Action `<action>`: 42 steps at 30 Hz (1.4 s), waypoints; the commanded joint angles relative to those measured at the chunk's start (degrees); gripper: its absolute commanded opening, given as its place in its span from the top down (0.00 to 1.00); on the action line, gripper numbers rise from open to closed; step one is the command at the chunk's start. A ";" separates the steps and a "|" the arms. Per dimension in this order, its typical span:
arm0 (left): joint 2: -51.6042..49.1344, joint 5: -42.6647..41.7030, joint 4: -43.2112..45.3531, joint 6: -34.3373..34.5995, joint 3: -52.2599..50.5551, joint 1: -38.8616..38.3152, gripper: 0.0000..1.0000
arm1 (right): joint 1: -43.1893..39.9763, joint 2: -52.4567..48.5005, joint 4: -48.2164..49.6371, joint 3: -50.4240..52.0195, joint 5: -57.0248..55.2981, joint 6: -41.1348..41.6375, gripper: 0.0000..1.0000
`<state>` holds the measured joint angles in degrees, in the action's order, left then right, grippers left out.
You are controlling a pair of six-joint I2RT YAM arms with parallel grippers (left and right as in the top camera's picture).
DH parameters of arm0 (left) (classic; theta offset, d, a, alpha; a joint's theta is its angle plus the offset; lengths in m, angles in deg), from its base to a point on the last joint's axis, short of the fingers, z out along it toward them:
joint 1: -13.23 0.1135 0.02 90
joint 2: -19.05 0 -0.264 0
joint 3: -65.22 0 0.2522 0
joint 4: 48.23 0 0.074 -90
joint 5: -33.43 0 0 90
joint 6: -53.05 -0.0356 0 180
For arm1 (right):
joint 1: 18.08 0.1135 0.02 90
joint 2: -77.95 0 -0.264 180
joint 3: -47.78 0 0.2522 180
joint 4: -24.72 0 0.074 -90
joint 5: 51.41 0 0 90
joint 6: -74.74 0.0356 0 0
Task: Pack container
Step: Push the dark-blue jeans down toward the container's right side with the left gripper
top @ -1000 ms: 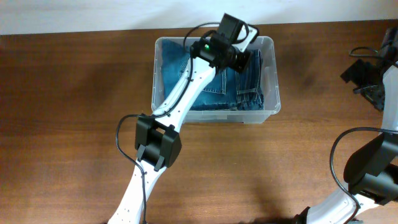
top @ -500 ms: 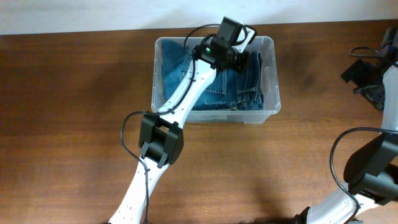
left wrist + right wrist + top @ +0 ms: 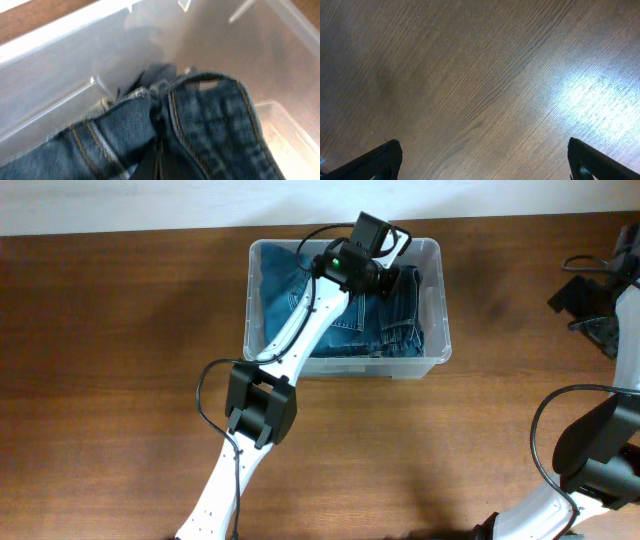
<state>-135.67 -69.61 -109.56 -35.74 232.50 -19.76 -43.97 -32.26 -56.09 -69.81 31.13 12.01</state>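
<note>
a: where is the container now?

b: the container (image 3: 437, 300) stands on the brown wooden table (image 3: 120, 360), at the far side, about in the middle between left and right. its long side runs across the view from above. it is clear plastic, and one can see through the walls.

a: is something inside it?

b: yes, blue jeans (image 3: 400, 325) lie folded on the bottom and they cover most of it. in the left wrist view the denim, with orange stitching, is bunched up near one corner. a bare piece of the bottom shows beside it.

a: and the left gripper?

b: the left arm (image 3: 300, 330) reaches over the near wall into the container. the left gripper (image 3: 157, 162) is down inside, in the far right part. its two fingers are pressed together, one against the other. the tips are against the denim, which gathers into folds just in front of them. if a fold is pinched between them, i cannot tell.

a: and the right gripper?

b: the right gripper (image 3: 485, 157) is well apart from the container, at the right edge of the table. its fingers stand wide apart, one at each lower corner of the right wrist view, with only bare wood between them. it holds nothing.
</note>
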 commanded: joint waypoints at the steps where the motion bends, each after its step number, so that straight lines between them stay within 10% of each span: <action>1: 7.34 0.39 -4.70 0.57 1.42 -0.37 0.99 | 0.00 0.09 0.02 0.28 -0.70 0.68 0.02; 14: 11.54 -4.79 -21.46 0.59 -1.38 -0.79 0.99 | 0.00 0.09 0.02 0.28 -0.70 0.68 0.02; 31: 11.28 -5.44 -15.52 2.43 -16.92 -6.01 0.99 | 0.00 0.09 0.02 0.28 -0.70 0.68 0.02; 42: 11.74 6.16 -11.50 1.99 -9.03 -4.37 0.99 | 0.00 0.09 0.02 0.28 -0.70 0.68 0.02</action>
<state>-124.63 -70.18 -122.24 -34.08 219.56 -24.68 -43.97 -32.26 -56.09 -69.84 31.13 11.99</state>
